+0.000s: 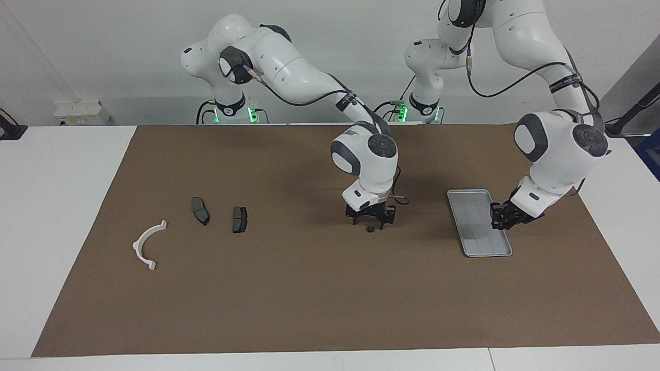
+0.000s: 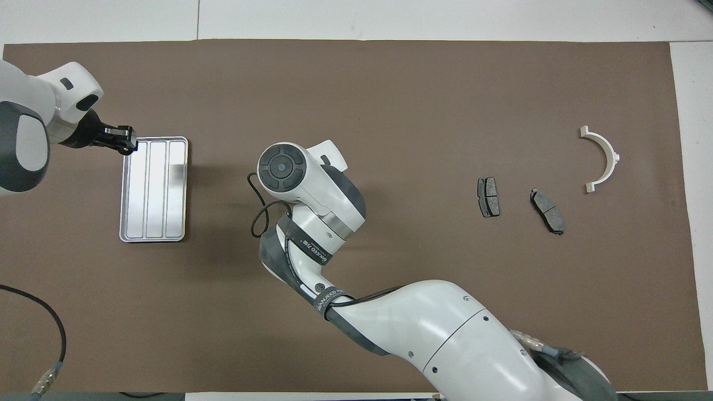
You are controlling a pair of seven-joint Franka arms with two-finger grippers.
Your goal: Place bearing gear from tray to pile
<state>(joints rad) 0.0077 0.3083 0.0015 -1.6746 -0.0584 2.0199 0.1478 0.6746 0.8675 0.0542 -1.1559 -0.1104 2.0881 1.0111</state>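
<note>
One relation decides the coming move: the small black round bearing gear [image 1: 370, 229] sits on the brown mat [image 1: 309, 309] directly under my right gripper [image 1: 370, 219], just below its fingertips. It is not in the flat silver-grey ribbed metal tray [image 1: 472, 226], which shows nothing on its floor. The gear is a squat round piece with no long axis that I can make out, so I judge finger orientation matters little; a straight drop should bracket it. My right gripper's fingers stand spread, holding nothing. From overhead my right wrist hides the gear completely.

My left gripper [image 1: 502, 216] is at the tray's edge toward the left arm's end of the table, fingers part-closed well above the rim.

The pile lies toward the right arm's end of the table, well apart from the gear: two dark grey brake-pad-shaped pieces [image 1: 200, 210] [image 1: 240, 219] and a white semicircular plastic bracket [image 1: 149, 245]. My right arm is the nearer to both gear and pile, so I judge the carry is its job, sideways along the table.
</note>
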